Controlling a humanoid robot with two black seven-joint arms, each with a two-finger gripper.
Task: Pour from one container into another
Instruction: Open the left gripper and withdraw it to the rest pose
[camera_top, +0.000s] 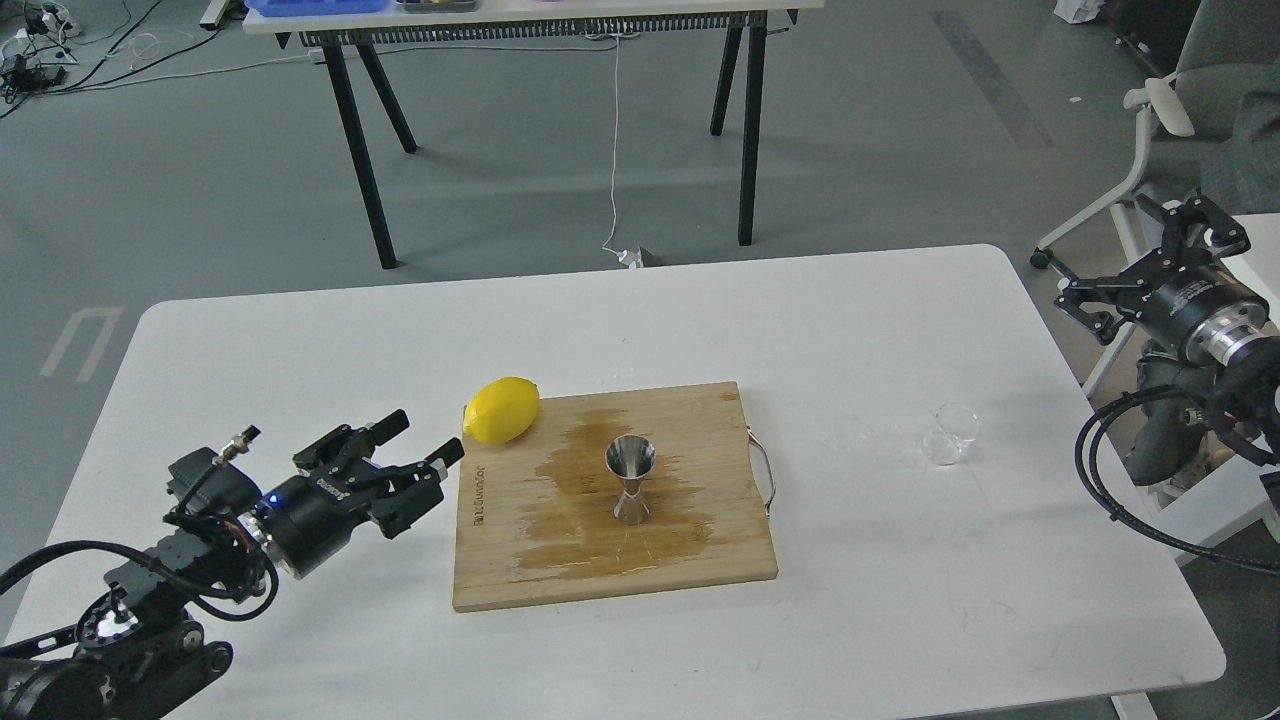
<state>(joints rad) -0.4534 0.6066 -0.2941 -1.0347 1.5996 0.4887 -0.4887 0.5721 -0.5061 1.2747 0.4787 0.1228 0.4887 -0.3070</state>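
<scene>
Clear cup (952, 434) — upright, well below open right gripper (1110, 262).

A tiny clear cup (949, 434) is standing upright on the white counter (300, 340), well right of a shiny steel hourglass jigger (631, 479), which is standing upright on a wet-stained wooden cutting board (500, 560).

Shiny steel jigger (631, 479), clear glossy cup (951, 434), damp-stained wooden board (610, 560)

Jigger (631, 479) on board (500, 560); cup (951, 434) stands right.
</scene>
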